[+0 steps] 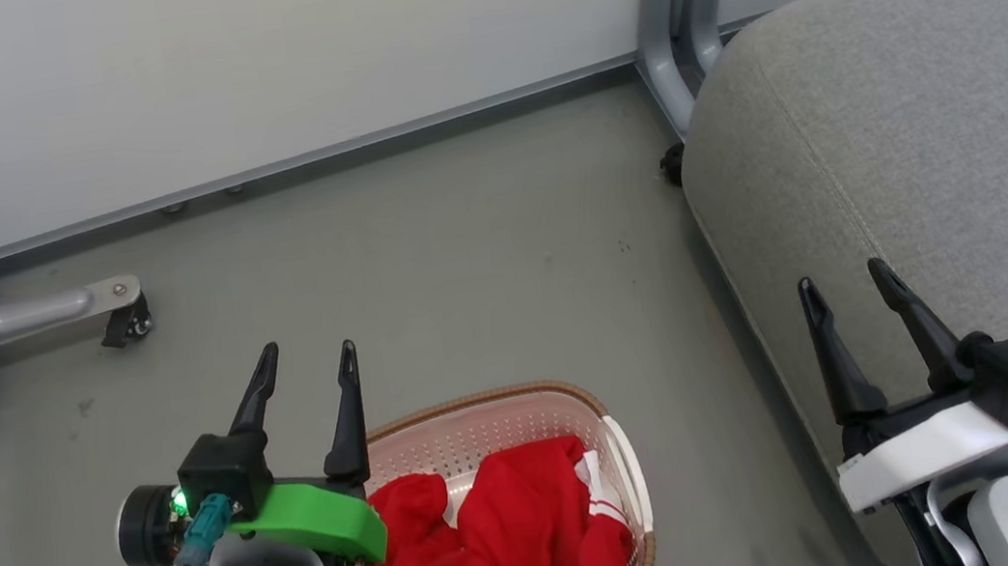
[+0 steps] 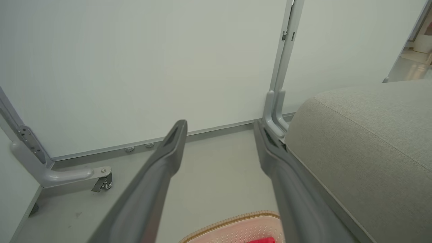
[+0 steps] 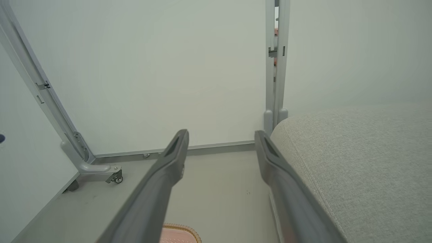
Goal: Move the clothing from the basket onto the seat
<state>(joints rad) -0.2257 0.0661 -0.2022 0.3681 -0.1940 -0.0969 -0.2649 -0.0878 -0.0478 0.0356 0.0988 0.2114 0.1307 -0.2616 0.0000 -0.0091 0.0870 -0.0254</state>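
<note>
Task not yet started. The clothing [image 1: 499, 537] lies bunched inside the basket [image 1: 481, 401] at bottom centre. The visible part of the seat [image 1: 931, 120], at right, carries nothing. The left gripper [image 1: 307, 349] and right gripper [image 1: 840, 275] stand wide open, holding nothing.

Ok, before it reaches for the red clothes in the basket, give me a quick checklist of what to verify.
1. The left gripper is open and empty: ok.
2. The right gripper is open and empty: ok.
3. The clothing lies in the basket, uncovered on top: ok.
4. The basket stands upright on the floor beside the seat: ok.
5. The seat has bare room for the clothing: ok.
6. A gripper is aimed down at the clothing: not ok, both point forward.
</note>
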